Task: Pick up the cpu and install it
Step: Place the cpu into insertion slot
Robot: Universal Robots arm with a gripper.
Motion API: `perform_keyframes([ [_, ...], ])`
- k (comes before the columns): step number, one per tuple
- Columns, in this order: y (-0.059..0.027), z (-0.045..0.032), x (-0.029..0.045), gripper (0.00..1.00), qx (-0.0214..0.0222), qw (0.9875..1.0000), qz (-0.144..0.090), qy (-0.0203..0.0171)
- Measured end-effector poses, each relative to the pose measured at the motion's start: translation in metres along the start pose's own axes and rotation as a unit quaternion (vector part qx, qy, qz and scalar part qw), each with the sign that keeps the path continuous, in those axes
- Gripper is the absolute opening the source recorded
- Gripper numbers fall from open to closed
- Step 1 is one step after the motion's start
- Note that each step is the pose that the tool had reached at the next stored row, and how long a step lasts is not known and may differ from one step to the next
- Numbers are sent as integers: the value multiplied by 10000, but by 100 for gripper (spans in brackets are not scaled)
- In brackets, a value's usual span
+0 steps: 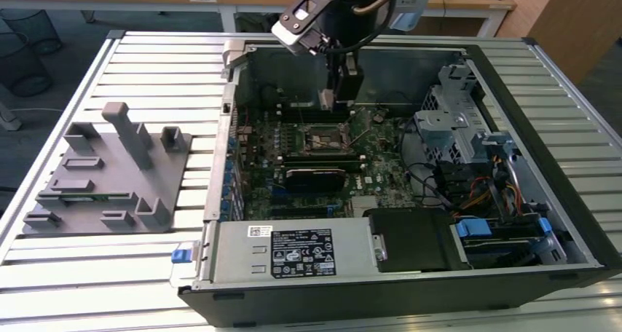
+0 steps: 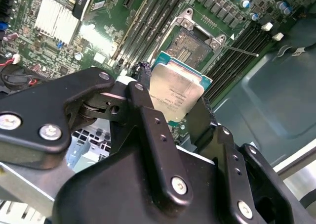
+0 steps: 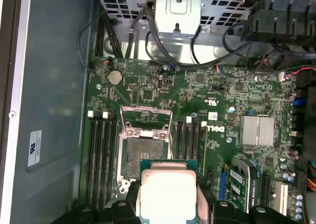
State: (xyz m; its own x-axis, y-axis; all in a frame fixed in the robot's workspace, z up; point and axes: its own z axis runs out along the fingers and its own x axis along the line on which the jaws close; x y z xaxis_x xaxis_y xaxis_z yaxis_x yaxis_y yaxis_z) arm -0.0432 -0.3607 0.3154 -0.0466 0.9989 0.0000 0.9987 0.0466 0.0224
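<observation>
We see the gripper (image 2: 173,94) pinching the cpu (image 2: 177,103) by two opposite edges, metal top showing in both wrist views; the chip hangs above the motherboard (image 3: 217,95), apart from the open socket (image 1: 321,137); in the exterior view the socket lies at six o'clock from the gripper, a grey fixture (image 1: 107,175) at nine o'clock.

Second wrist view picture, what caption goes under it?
Gripper holding the cpu near the open socket on the motherboard.

surface: slatted table (image 1: 146,62) | on it: open computer case (image 1: 389,299); grey fixture block (image 1: 107,179) beside it
</observation>
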Motion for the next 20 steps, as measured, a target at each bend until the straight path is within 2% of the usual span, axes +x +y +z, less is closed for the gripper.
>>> perform_keyframes([
  [8,1,113,68,54,0,10000,-1,-1],
  [12,4,146,137,54,0,10000,-10,0],
  [17,3,179,164,54,0,9998,-190,4],
  [20,2,210,181,54,1,9998,-204,4],
])
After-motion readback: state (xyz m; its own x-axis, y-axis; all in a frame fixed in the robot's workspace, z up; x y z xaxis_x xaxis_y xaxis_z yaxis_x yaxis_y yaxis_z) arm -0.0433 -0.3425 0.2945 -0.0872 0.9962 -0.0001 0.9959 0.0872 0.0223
